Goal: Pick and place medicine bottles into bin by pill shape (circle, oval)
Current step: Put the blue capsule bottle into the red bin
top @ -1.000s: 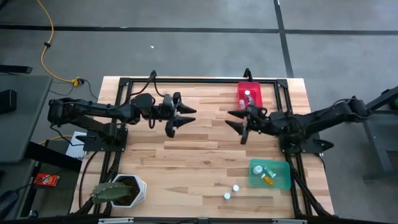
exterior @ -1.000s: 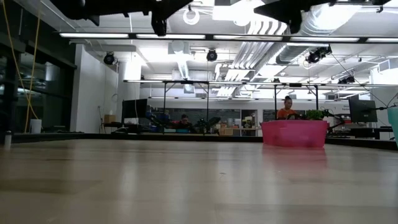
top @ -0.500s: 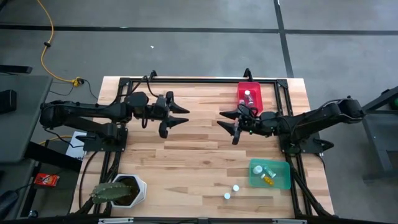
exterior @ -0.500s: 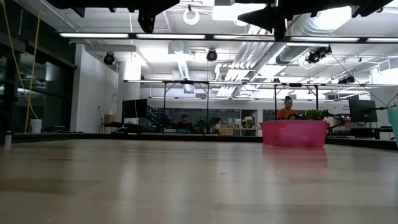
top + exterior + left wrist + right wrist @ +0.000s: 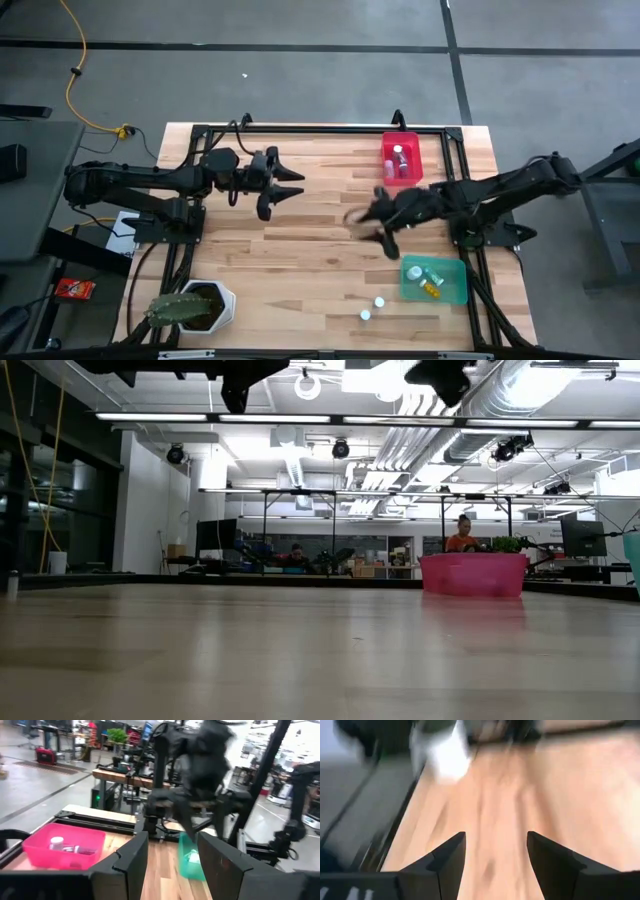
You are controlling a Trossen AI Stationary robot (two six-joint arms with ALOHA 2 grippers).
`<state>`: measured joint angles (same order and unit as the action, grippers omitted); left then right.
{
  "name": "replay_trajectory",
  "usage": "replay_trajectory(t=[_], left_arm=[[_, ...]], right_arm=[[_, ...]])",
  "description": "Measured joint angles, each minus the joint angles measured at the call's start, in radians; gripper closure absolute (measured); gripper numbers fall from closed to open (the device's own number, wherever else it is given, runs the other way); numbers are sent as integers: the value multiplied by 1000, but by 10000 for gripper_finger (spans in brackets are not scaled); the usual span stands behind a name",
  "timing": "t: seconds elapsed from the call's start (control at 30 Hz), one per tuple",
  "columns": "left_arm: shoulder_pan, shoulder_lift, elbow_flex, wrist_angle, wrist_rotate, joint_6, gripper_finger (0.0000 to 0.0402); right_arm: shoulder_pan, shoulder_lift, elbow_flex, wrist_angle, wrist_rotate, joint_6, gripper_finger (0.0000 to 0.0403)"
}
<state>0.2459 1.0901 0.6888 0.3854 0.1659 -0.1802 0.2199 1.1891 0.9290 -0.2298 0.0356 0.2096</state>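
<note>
Right pincer [image 5: 372,228] is seen above the bare middle of the tabletop [image 5: 300,250], between the red bin [image 5: 401,157] and the green bin [image 5: 434,279]; fingers are spread, nothing is held between them. In the right wrist view the two dark fingers [image 5: 447,857] stand apart over blurred wood.

Left pincer [image 5: 285,186] is held over the left half of the tabletop, well apart from both bins — fingers spread, empty. In the left wrist view its fingers [image 5: 132,862] are seen parted, with the red bin [image 5: 62,845] and the green bin [image 5: 192,862] beyond.

Medicine bottles: two are noted in the red bin [image 5: 399,160], two or three in the green bin [image 5: 425,277], one showing an orange body. Two white-capped bottles [image 5: 372,308] stand loose on the tabletop just beside the green bin's near-left corner, close to each other but not touching.

A white plant pot [image 5: 200,305] with a green plant is recorded at the near-left corner.

In the low view the red bin [image 5: 473,573] is seen at the far right — no bottles can be made out there.
</note>
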Motion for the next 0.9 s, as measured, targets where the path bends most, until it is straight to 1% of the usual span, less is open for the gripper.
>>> replay_trajectory(t=[0.1, 0.2, 0.27, 0.37, 0.53, 0.73, 0.9], left_arm=[[0, 0, 0, -1, -30, -34, 243], [0, 0, 0, -7, -32, -63, 243], [0, 1, 0, -27, -28, -77, 243], [0, 1, 0, -45, -28, -79, 243], [0, 1, 0, -69, -28, -79, 243], [0, 1, 0, -80, -28, -79, 243], [0, 1, 0, -80, -28, -79, 243]], right_arm=[[79, 53, 109, -258, -75, 1, 199], [170, 108, 165, -379, -143, 12, 199], [229, 143, 179, -384, -165, 28, 199], [313, 201, 190, -378, -168, 43, 199], [406, 308, 191, -357, -150, 45, 199], [442, 417, 191, -327, -73, 53, 199], [440, 476, 191, -326, -65, 55, 199]])
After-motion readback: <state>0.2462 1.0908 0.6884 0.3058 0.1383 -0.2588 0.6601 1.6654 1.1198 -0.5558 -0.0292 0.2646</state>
